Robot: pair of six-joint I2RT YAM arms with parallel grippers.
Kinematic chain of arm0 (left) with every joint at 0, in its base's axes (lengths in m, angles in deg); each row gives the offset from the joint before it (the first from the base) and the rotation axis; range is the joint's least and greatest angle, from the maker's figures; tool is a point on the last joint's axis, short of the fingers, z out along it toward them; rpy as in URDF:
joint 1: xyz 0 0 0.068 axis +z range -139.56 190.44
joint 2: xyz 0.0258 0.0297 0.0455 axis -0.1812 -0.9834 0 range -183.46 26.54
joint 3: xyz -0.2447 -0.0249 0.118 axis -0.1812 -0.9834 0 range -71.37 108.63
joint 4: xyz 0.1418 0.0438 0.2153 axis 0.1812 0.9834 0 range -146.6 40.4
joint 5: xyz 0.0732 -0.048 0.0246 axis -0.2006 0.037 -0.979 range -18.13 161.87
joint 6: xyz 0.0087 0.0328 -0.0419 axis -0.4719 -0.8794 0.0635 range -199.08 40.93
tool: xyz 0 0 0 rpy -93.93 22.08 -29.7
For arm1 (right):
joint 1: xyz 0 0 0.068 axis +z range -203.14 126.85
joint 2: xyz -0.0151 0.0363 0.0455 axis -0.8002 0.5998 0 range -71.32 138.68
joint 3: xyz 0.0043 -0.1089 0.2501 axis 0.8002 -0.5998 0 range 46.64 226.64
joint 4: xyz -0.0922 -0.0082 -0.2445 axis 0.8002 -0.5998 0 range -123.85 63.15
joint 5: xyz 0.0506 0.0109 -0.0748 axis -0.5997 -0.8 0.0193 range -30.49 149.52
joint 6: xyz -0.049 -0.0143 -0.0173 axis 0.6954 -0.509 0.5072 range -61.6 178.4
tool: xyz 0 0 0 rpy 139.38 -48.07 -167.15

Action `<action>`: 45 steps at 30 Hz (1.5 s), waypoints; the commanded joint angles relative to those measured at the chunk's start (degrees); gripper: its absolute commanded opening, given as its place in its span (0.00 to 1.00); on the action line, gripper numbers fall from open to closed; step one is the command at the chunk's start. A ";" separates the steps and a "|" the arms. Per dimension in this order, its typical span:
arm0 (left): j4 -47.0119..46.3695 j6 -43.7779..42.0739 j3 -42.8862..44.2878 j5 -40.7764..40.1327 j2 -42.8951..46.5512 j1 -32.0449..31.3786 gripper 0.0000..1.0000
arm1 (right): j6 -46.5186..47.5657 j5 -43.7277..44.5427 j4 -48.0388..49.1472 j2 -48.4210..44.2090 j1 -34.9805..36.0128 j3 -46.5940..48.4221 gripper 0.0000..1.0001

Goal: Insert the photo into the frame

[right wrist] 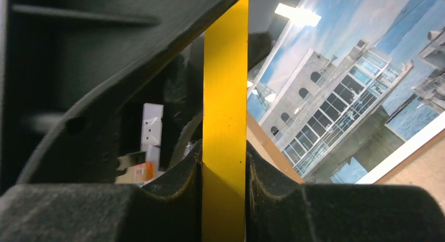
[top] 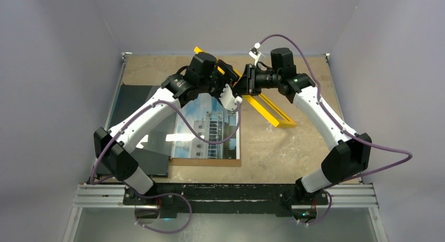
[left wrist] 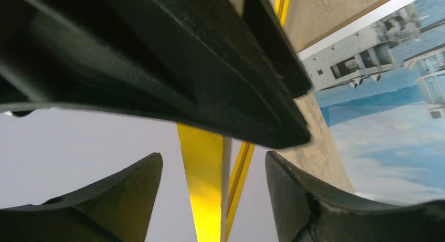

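Tilting the frame up for loading
Right gripper pinches its yellow rail, holding it raised; left gripper straddles it, jaws apart, seemingly not touching; the photo lies flat beneath.

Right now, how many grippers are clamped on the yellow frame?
1: the right gripper, pinching the frame by its bar, far centre of the table. The left gripper is open, gaps showing both sides of the bar.

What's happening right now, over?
Right tool shut on frame, holding it tilted. Left tool open close by. Photo lies flat, not yet framed.
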 commanded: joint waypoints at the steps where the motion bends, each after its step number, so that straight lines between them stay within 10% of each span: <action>1: -8.90 -0.86 -0.87 -5.68 -1.66 -0.62 0.65 | 4.01 -2.77 1.34 -3.22 0.68 2.07 0.00; 5: -12.85 0.40 -1.23 -8.55 -2.87 -0.66 0.35 | 5.02 -3.07 0.26 -3.90 0.68 1.86 0.01; 9: -16.11 4.83 -1.42 -9.52 -3.10 -0.65 0.00 | 5.26 -2.63 -0.63 -5.05 0.72 1.70 0.37; 16: -21.40 9.82 -7.20 -8.85 0.86 -0.61 0.00 | 7.52 11.31 -3.76 -4.64 -0.06 10.46 0.97; 24: -26.21 16.87 -12.30 -5.86 7.01 -0.61 0.00 | 1.64 27.99 -3.45 -3.92 -10.90 21.58 0.99; 35: -34.93 57.98 -3.65 -10.98 8.28 4.82 0.00 | -3.83 59.67 3.59 -16.68 -20.75 17.23 0.99; 45: -29.25 84.73 9.29 -7.76 4.30 13.34 0.00 | -5.31 55.13 19.83 -28.83 -20.72 -4.85 0.99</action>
